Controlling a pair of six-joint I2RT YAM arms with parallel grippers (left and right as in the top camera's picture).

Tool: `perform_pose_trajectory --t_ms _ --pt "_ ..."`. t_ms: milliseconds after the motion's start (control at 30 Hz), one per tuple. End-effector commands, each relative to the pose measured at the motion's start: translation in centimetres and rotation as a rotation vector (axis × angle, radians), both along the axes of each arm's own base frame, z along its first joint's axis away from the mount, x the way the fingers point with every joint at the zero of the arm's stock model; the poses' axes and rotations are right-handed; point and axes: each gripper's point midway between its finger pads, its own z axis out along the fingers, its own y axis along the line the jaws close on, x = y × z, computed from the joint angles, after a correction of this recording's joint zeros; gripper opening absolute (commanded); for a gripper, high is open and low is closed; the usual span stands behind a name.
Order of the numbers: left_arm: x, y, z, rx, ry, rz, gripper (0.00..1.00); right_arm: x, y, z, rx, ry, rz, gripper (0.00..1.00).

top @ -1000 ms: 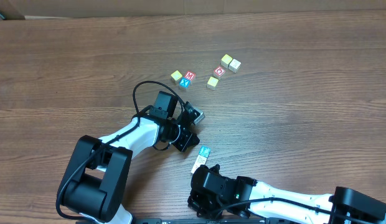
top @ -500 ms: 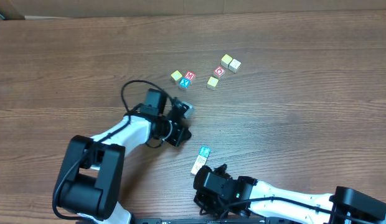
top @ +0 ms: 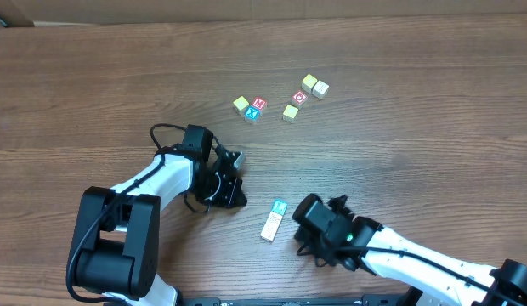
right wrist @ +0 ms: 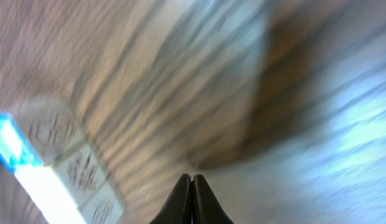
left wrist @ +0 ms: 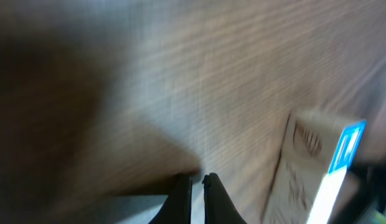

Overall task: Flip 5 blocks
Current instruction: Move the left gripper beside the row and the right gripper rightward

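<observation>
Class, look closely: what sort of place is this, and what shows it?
Probably a robotics lab bench: a wood-grain table, a left robot arm and a right robot arm, and scattered alphabet blocks.

blocks (top: 291, 112) | loose cluster, far side | blue-ended row (top: 272, 221) nearer

Left arm (top: 157, 178) bent, right arm (top: 416, 259) bent too — left pincer (left wrist: 197, 182) and right pincer (right wrist: 193, 180) both closed tight.
</observation>
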Motion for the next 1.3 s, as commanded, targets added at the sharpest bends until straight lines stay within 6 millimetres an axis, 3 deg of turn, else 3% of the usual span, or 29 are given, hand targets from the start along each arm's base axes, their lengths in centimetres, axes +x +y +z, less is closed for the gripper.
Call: perform_pose_trajectory --t_ms 0,267,500,667,767,900,1000,1133,1267 --pt "-2.4 1.7 -1.5 0.106 0.116 0.043 0.04 2.5 -1.7 0.4 -0.062 -0.106 0.028 0.04" --pt "-4.1 1.0 -0.7 0.061 0.228 0.087 0.05 7.6 -2.7 1.7 -0.048 -0.277 0.183 0.04" --pt "-3.4 0.3 0.2 0.029 0.185 0.092 0.04 10.1 -3.2 2.9 0.03 -0.359 0.312 0.04" --pt "-1.9 1.1 2.6 0.101 0.044 0.13 0.05 10.8 -4.2 3.1 0.062 -0.359 0.303 0.04" --pt "-1.7 1.0 5.7 0.119 -0.084 0.117 0.05 10.8 -4.0 3.2 0.071 -0.37 0.333 0.04" --pt "-3.5 1.0 9.0 0.131 -0.167 0.105 0.04 10.8 -3.9 3.2 0.074 -0.367 0.335 0.04" --pt "-5.4 0.9 10.2 0.127 -0.163 0.081 0.04 10.7 -3.3 3.1 0.098 -0.377 0.378 0.04" --pt "-7.8 0.2 9.9 0.112 -0.121 0.027 0.05 10.7 -2.2 2.8 0.148 -0.375 0.417 0.04" --pt "-9.8 -0.5 8.0 0.123 -0.067 0.009 0.05 10.7 -1.0 2.6 0.2 -0.387 0.482 0.04"
